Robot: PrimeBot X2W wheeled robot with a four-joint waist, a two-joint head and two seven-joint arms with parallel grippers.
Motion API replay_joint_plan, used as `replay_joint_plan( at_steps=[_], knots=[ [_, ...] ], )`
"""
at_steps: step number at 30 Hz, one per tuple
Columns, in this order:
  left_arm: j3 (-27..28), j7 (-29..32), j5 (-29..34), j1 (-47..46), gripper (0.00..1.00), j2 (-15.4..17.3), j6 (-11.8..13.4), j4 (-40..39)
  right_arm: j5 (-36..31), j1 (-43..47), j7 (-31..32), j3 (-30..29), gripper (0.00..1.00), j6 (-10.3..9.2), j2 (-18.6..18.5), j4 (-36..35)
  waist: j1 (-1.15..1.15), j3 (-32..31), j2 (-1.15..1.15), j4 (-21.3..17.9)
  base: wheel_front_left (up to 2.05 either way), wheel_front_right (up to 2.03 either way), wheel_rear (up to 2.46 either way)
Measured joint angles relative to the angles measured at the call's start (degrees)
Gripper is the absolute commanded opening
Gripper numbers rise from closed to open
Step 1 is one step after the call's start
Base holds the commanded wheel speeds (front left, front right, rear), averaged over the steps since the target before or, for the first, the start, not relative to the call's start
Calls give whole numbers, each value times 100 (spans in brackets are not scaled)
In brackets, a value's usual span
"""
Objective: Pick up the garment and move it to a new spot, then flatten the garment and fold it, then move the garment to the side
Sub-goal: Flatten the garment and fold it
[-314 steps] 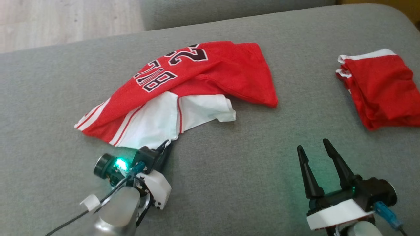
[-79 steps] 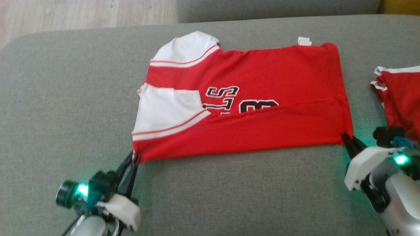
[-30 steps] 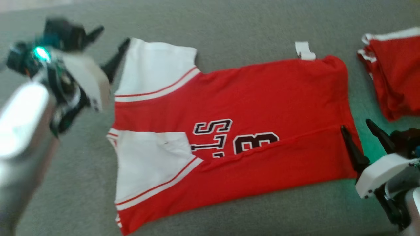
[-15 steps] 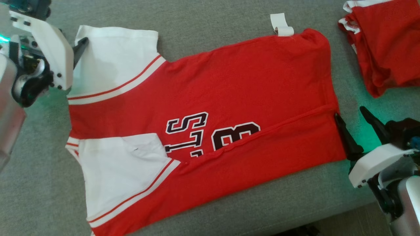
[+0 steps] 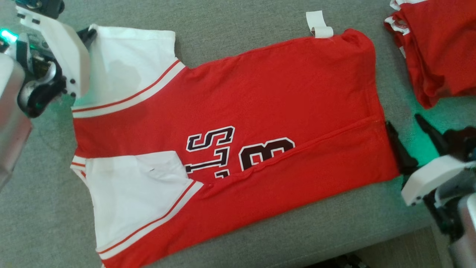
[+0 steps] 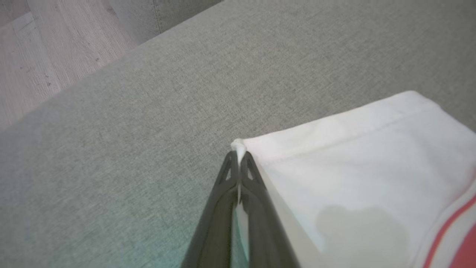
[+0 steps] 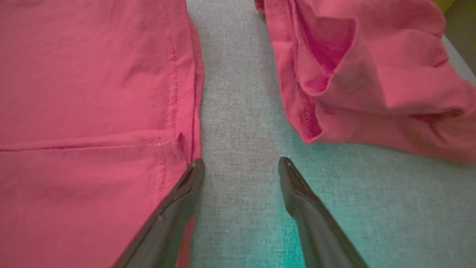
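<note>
Garment (image 5: pixel 260 111) spread lengthwise left-to-right on sofa (image 5: pixel 241 22), far sleeve corner (image 6: pixel 247 146) pinched in closed left end effector (image 6: pixel 238 158), open right end effector (image 7: pixel 241 163) at hem (image 7: pixel 193 93).

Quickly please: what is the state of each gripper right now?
Left gripper: shut on the sleeve corner of the jersey.
Right gripper: open, holding nothing, beside the jersey hem.

a home living room, judging by the grey fabric sofa (image 5: pixel 241 22) and wood floor (image 6: pixel 37 56).
</note>
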Motion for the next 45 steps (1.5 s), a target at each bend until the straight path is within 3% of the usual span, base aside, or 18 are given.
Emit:
replay_joint_plan(
  at_steps=[6, 10, 11, 16, 22, 23, 25, 27, 28, 29, 37, 45],
  knots=[
    [-183, -296, -76, -204, 0, 4, 0, 63, 506, -430, 356, 10, 100, 0, -299, -337, 0, 102, 0, 89, 0, 0, 0],
    [-400, -535, -125, -307, 0, -23, 0, 20, 1426, -961, 886, 35, 100, 0, -536, -525, 1, 139, 0, 236, 0, 0, 0],
    [-523, -619, -177, -377, 0, -68, 0, -29, 1862, -1254, 1252, 48, 100, 0, -769, -536, 0, 152, 0, 335, 0, 0, 0],
    [-828, -783, -248, -629, 0, -209, 0, -105, 3196, -1877, 2274, 113, 100, 0, -1198, -415, 1, 192, 0, 607, 0, 0, 0],
    [-1159, -1021, -375, -871, 0, -287, 0, -148, 4036, -2201, 3044, 181, 100, 0, -1519, -179, 1, 276, 0, 863, 0, 0, 0],
    [-1203, -1035, -381, -898, 0, -302, 0, -146, 4090, -2249, 3127, 211, 98, 0, -1549, -134, 1, 291, 0, 892, 0, 0, 0],
    [-1314, -1098, -456, -955, 0, -324, 0, -134, 4154, -2324, 3255, 255, 82, 0, -1594, -70, 1, 317, 0, 941, 0, 0, 0],
    [-1393, -1143, -505, -1014, 0, -344, 0, -112, 4235, -2385, 3363, 300, 42, 0, -1642, -14, 1, 335, 0, 980, 0, 0, 0],
    [-1450, -1174, -535, -1039, 0, -348, 0, -101, 4256, -2399, 3407, 322, 29, 0, -1675, -4, 1, 342, 0, 995, 0, 0, 0],
    [-1492, -1194, -557, -1062, 0, -352, 0, -82, 4274, -2401, 3448, 334, 0, 0, -1702, 1, 1, 347, 0, 1008, 0, 0, 0],
    [-1695, -1515, -644, -1160, 0, -366, -1, 135, 4279, -2458, 3061, 209, 0, 0, -1730, 143, 0, 363, 0, 1074, 0, 0, 0],
    [-1820, -2409, -759, -1441, 0, -375, -3, 141, 4368, -2632, 2601, 35, 0, 0, -1710, 327, 0, 284, 0, 1133, 0, 0, 0]
  ],
)
